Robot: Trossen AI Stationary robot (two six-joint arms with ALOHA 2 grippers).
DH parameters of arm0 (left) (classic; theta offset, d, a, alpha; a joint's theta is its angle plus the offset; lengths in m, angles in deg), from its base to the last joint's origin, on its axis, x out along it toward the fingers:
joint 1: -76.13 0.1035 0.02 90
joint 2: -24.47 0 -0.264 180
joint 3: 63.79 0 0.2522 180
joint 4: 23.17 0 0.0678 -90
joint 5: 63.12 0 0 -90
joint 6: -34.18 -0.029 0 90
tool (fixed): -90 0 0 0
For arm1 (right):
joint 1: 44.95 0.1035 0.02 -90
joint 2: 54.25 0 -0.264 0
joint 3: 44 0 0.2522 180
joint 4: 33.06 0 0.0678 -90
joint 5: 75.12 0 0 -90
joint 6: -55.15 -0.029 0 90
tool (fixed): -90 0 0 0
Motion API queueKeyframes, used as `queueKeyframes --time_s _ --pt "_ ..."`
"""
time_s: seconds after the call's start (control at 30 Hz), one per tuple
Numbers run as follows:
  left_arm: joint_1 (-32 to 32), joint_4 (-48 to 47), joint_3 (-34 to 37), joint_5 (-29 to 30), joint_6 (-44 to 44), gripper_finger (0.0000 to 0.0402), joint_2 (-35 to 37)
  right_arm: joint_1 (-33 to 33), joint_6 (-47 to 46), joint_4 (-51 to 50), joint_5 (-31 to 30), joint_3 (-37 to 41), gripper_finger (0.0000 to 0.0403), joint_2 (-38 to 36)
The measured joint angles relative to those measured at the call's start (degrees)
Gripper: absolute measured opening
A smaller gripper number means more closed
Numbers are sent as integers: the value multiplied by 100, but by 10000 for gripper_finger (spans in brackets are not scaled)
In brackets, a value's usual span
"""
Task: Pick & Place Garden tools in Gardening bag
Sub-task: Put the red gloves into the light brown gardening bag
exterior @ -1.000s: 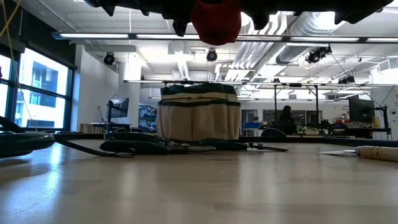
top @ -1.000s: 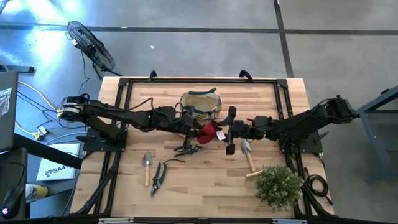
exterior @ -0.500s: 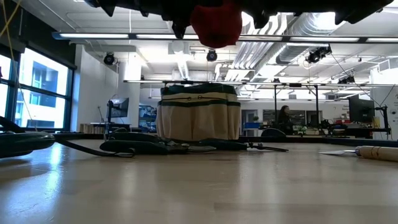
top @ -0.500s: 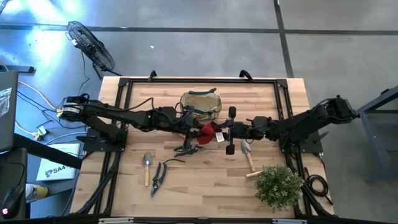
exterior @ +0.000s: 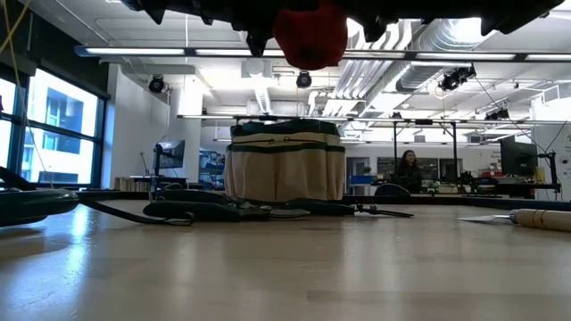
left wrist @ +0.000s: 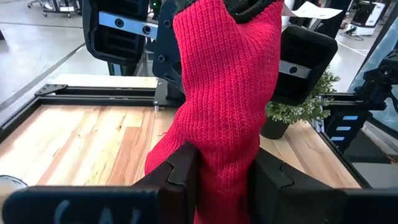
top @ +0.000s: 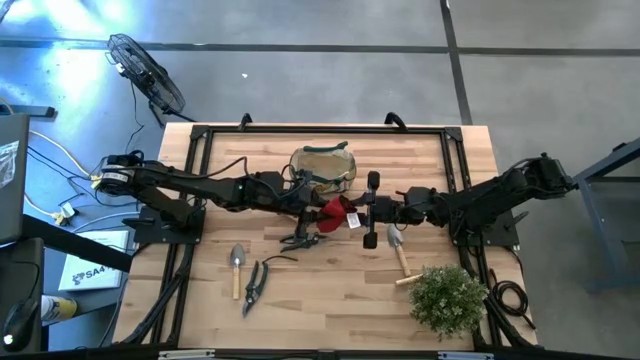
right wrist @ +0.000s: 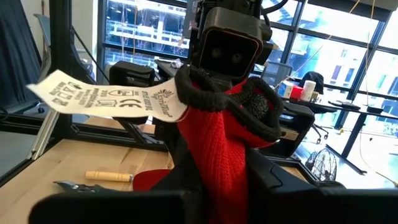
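The red knit glove (top: 333,211) with a dark cuff (right wrist: 227,102) and a white label (right wrist: 106,96) hangs in the air over the middle of the table, just in front of the olive-tan gardening bag (top: 323,165). My left gripper (top: 312,210) is shut on it from the left. My right gripper (top: 356,214) is shut on it from the right. In the low view the glove (exterior: 310,31) is high above the tabletop. Dark shears (top: 300,238) lie flat below it. A trowel (top: 237,265), another pair of shears (top: 252,288) and a second trowel (top: 397,250) lie on the table. My left gripper pinches the glove's red knit part (left wrist: 221,158) between its two fingers, coming level from the table's left. The glove is lifted clear of the table and runs on to the other gripper. My right gripper pinches the red knit part (right wrist: 214,158) below the dark cuff between its two fingers, coming level from the table's right. The glove is clear of the table; cuff and label stand free beyond the fingers.
A bushy green plant (top: 447,298) stands at the near right corner. A dark metal frame (top: 200,135) runs along the table's edges. A fan (top: 145,70) stands off the table's far left. A person (exterior: 409,169) shows far off in the room.
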Motion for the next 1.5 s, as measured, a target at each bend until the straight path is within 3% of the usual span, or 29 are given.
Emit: queueKeyframes --time_s 0.63,0.77,1.13,1.4,1.5 --pt "4 -46 0 -289 -301 94 0 0 0 -19 42 0 44 0" --pt "0 -48 0 -297 -234 122 0 0 0 -26 43 0 44 0" --pt "-4 -98 0 -292 -137 251 0 -4 0 -96 22 9 44 2" --pt "-4 -217 0 -46 -131 271 4 100 -15 -563 -111 9 44 -30" --pt "-4 -420 0 -13 -131 271 4 257 -2 -1042 -585 9 44 -88"
